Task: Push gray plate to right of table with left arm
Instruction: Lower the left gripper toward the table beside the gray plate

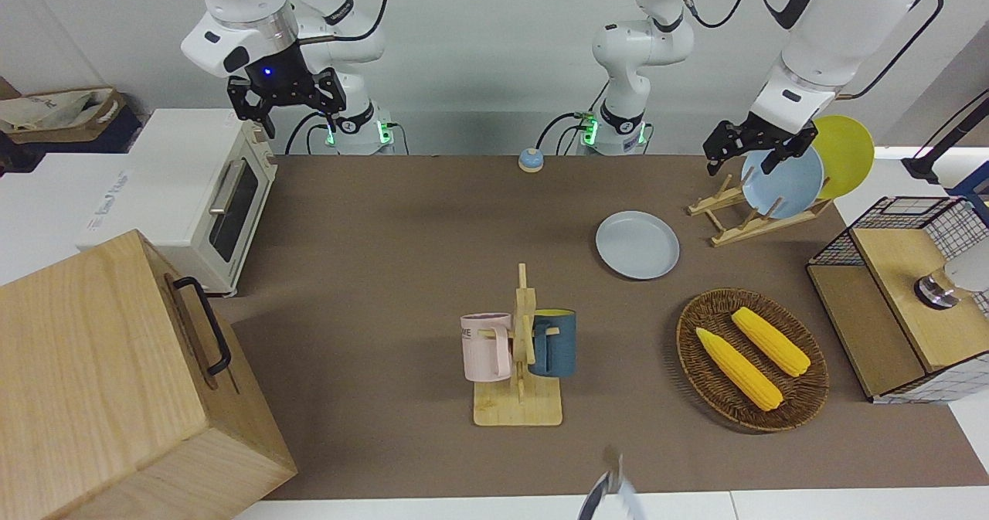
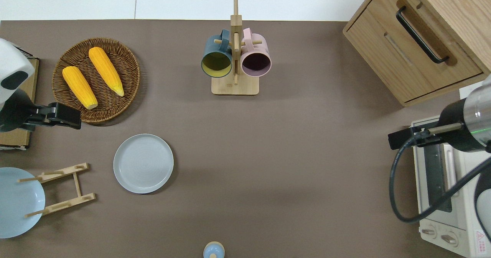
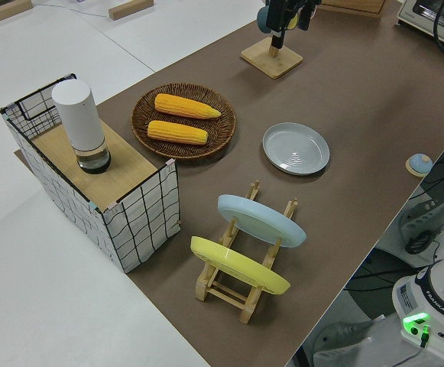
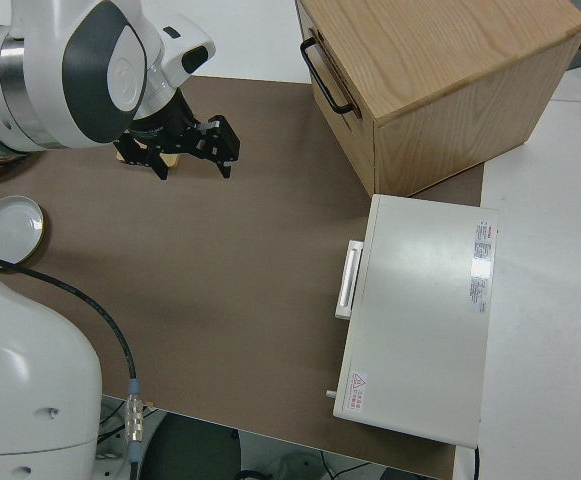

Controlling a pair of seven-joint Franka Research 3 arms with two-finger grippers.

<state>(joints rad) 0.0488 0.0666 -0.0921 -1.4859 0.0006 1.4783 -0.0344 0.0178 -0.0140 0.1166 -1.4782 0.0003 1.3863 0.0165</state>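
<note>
A: Tabletop [image 1: 386, 273], largest first: what's lying on it?

B: Wooden cabinet [image 1: 116, 381], white toaster oven [image 1: 201, 195] with lettering too small to read. The gray plate [image 2: 143, 163] is lying flat between the wicker basket [image 2: 115, 97] and the dish rack [image 2: 61, 189], nothing touching it.

A: Tools?

B: Left tool [image 1: 753, 145] is hanging with jaws spread wide, holding nothing, by the basket's edge in the overhead view. Right tool [image 1: 286, 95] is parked, jaws open. Pink mug [image 1: 487, 346] is showing "ME".
</note>
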